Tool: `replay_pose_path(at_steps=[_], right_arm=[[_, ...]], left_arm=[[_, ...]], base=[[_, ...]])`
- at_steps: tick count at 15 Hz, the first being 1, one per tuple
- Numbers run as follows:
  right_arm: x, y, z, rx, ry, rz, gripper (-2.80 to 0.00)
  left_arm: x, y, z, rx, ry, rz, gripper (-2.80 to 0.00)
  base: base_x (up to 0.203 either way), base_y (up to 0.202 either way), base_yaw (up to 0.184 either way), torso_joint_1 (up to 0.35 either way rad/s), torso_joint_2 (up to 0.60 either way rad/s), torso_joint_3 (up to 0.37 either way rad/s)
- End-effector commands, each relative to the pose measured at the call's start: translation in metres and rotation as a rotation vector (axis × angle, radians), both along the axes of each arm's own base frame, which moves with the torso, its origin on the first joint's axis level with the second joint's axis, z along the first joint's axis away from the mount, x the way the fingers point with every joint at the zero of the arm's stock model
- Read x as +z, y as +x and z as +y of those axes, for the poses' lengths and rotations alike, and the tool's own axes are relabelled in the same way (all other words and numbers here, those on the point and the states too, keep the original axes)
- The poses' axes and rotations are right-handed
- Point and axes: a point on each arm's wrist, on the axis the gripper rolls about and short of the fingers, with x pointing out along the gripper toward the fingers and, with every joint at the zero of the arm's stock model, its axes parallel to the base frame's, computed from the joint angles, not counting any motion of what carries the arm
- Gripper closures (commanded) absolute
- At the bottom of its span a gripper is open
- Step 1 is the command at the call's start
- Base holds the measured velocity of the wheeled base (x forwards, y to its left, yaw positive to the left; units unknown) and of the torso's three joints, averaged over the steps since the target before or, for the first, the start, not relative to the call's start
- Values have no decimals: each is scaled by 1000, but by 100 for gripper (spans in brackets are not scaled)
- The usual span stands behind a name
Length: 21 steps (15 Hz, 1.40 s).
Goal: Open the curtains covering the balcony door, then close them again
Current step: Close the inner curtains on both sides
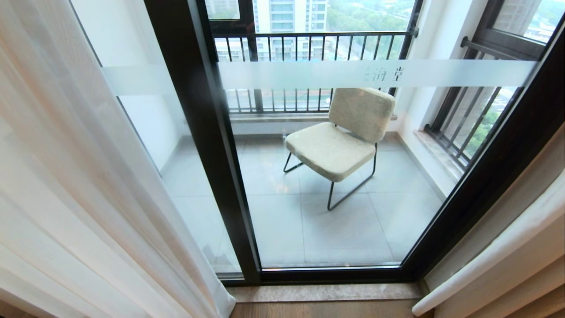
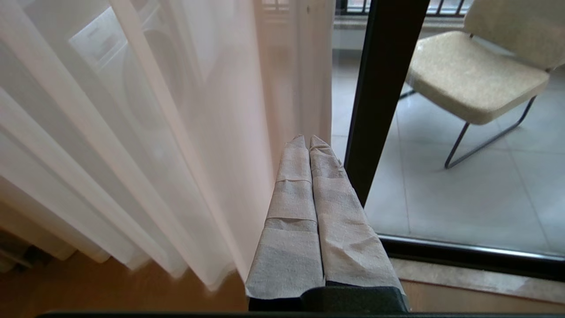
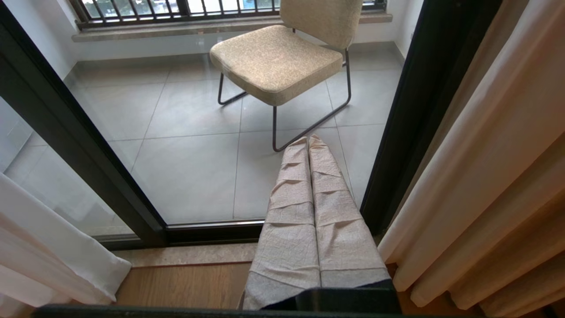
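Note:
The curtains stand drawn apart. The white sheer (image 1: 66, 176) hangs bunched on the left and the thick beige drape (image 1: 507, 256) on the right. Between them the balcony door (image 1: 207, 145) shows bare, its glass in dark frames with a frosted band (image 1: 353, 73). Neither arm appears in the head view. My left gripper (image 2: 307, 139) is shut, its taped fingers pressed together with nothing between them, just beside the sheer's edge (image 2: 247, 154) and near the dark door post (image 2: 379, 88). My right gripper (image 3: 307, 140) is shut and empty too, pointing at the glass, with the beige drape (image 3: 494, 154) hanging beside it.
A beige padded chair (image 1: 340, 141) on thin metal legs stands on the tiled balcony behind the glass, before a dark-barred railing (image 1: 309, 44). A stone sill (image 1: 322, 291) and wooden floor (image 1: 326, 309) run along the door's foot.

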Motion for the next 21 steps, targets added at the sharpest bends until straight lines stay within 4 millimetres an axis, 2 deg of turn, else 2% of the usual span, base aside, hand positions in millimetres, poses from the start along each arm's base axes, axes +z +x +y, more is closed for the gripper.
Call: replay_pose_path(at_steps=[1,5,8,12,21], right_arm=[[0,0,0,0,1,1,0],[0,0,0,0,1,1,0],[0,0,0,0,1,1,0],[0,0,0,0,1,1,0],[0,0,0,0,1,1,0]], left_arm=[[-24,2,0,-11,10,57,0],[-60,9,-1,-81,14,83,0],[-65,4,-1,-173,15,68,0],[-76,-14,-1,-164,16,-64,0],[-78,-15,-1,-165,4,-59,0]], base=[[0,0,0,0,0,0],[0,0,0,0,0,0],[0,0,0,0,0,0],[0,0,0,0,0,0],[0,0,0,0,0,0]])
